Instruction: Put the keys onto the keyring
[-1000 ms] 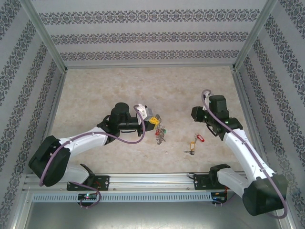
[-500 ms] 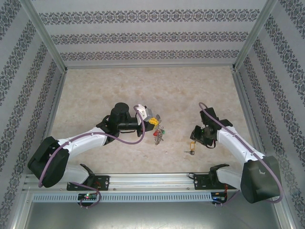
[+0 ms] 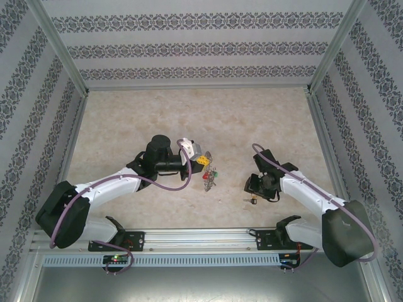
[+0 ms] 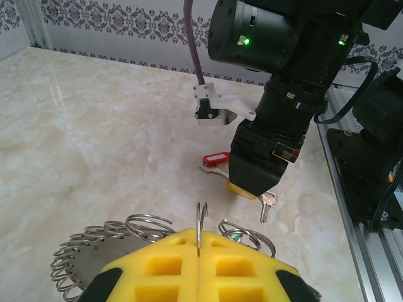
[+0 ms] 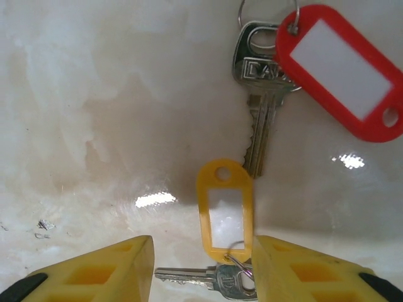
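Yellow-tagged key [image 5: 189, 275] should be centred within the spread right gripper [image 5: 201, 250] before closing, metal gripped rather than tag [image 5: 225, 217]; the keyring [image 4: 94, 251] is pinched by the left gripper [image 4: 198, 251].

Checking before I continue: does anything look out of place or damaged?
Nothing looks damaged. The yellow-tagged key and the red-tagged key lie flat on the table, apart from the keyring in the left gripper.

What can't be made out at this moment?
- Left wrist: the lower half of the keyring, behind the left gripper and off the bottom edge.
- Right wrist: the red tag runs off the right edge.
- Top: the red tag and yellow tag, hidden under the right gripper.
- Top: the keys at the keyring, too small to count.
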`<state>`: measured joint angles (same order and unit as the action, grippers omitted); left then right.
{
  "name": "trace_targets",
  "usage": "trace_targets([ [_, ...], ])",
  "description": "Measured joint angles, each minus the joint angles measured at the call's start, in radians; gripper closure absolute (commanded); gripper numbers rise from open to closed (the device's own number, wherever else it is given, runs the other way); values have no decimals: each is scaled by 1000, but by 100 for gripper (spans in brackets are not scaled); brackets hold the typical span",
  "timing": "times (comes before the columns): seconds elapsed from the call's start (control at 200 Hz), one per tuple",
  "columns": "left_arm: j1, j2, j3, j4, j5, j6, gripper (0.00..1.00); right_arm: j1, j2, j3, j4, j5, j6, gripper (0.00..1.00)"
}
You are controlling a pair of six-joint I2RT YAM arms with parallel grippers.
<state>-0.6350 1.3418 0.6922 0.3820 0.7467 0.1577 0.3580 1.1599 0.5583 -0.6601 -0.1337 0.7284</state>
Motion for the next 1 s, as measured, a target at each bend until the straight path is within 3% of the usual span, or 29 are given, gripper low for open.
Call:
trace_targets([
  [0.215,0,-11,0,-18,0,14,100,-3,-26,-26,-3,36,19,68],
  [0.555,0,-15,0,-39,-11,22,100,22,42,-29,-3,37,5,71],
  [0.999,0,-34,0,-62,-25,29,100,76,98,18,-4,20,-5,88],
])
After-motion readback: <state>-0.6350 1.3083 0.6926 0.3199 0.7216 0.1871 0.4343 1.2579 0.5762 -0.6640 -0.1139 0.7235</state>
